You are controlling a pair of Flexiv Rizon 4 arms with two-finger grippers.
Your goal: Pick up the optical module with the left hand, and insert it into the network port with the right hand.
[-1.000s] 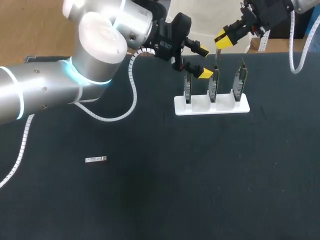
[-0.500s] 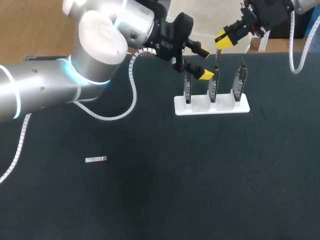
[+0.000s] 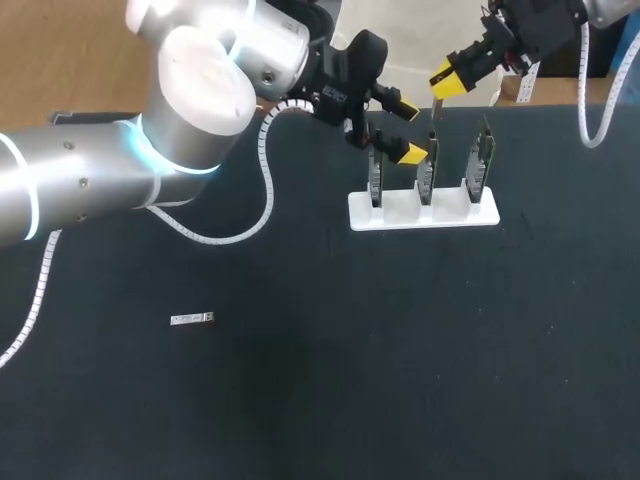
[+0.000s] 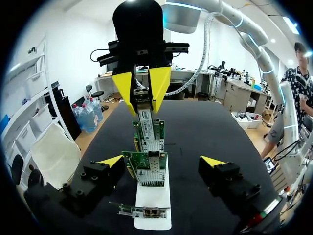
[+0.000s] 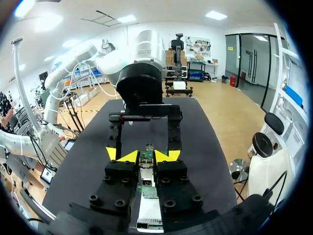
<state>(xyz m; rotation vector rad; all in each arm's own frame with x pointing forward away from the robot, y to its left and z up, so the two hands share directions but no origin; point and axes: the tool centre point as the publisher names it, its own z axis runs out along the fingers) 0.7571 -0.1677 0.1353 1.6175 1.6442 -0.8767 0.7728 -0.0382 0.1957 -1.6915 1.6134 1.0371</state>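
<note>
**State.** The right gripper (image 5: pixel 145 155) had its fingers closed on the optical module (image 4: pixel 145 116). The module hung end-down just above the row of network cards (image 3: pixel 426 175), apparently over the middle card. The left gripper (image 3: pixel 408 127) had its fingers spread wide and held nothing. They stood to either side of the row of cards, apart from it.

**Procedure (recommended).**
- Hold the grip closed.
- Square the module to the port cage.
- Lower it straight, without side load on the card.
- Release only once it is seated.
- The left gripper should not enter the descent path.

**Count.**
- Grippers: two.
- Network cards: three, upright in one white stand (image 3: pixel 420 216) at 1 o'clock on the table (image 3: pixel 330 380).
- Gripped modules: one.
- Small silver piece (image 3: pixel 192 319): one, lying at 8 o'clock well apart from the stand, possibly a second module.
</note>
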